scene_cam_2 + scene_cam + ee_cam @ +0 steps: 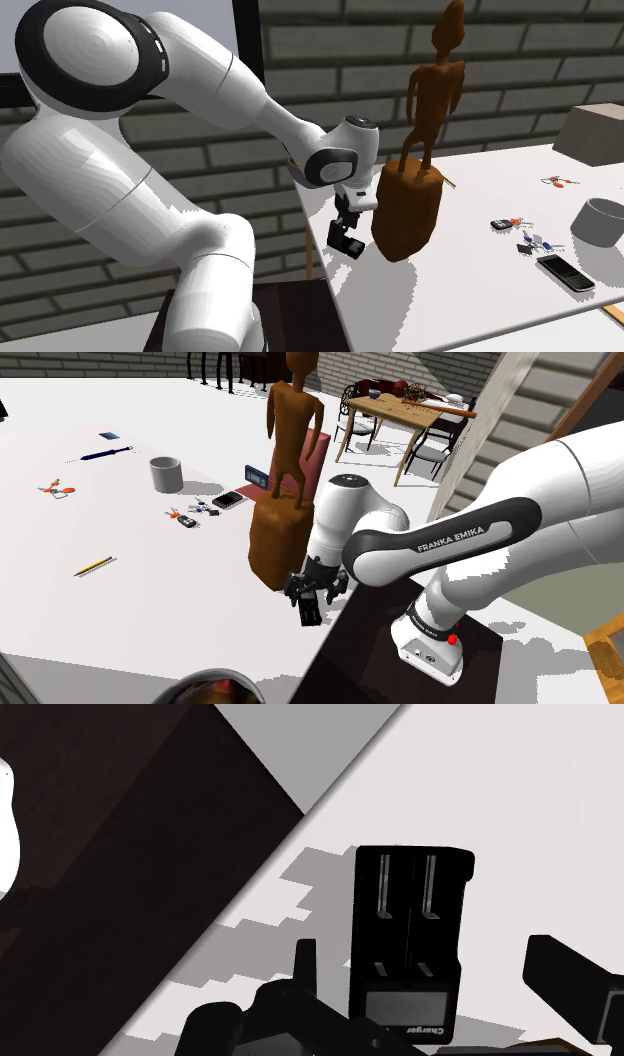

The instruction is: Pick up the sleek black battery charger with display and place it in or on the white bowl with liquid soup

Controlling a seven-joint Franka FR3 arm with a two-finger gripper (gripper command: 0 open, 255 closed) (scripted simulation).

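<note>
Down at the near edge of the white tabletop (150, 612), the black two-finger end effector (425, 959) hangs low over the sleek black battery charger with its small grey display (410, 939). The fingers stand wide, one on either side of the charger. Neither touches it, so nothing is gripped. The charger looks to lie flat on the tabletop, close to the edge beside the dark box stand (370, 652). My read is that the approach is made, and the squeeze, the lift and the carry to the bowl are all to come.

Now across the shoulder view, left to right. First come orange-handled scissors (55, 487), then a yellow pencil (93, 565) and a dark blue pen (105, 453), all well apart from the action. Next is a grey cylindrical cup (165, 474), then a small bunch of keys (188, 517) with a black-and-silver phone (228, 500) just beside it. A dark rounded shape (210, 687) pokes up at that view's lower edge, and I cannot tell whether it is the bowl.

Then the big one: a tall brown wooden figure on a block base (283, 502), standing just beside the end effector. It sits between the charger and most of the tabletop. Any carry that way would, I judge, have to rise over it or swing round it.
</note>
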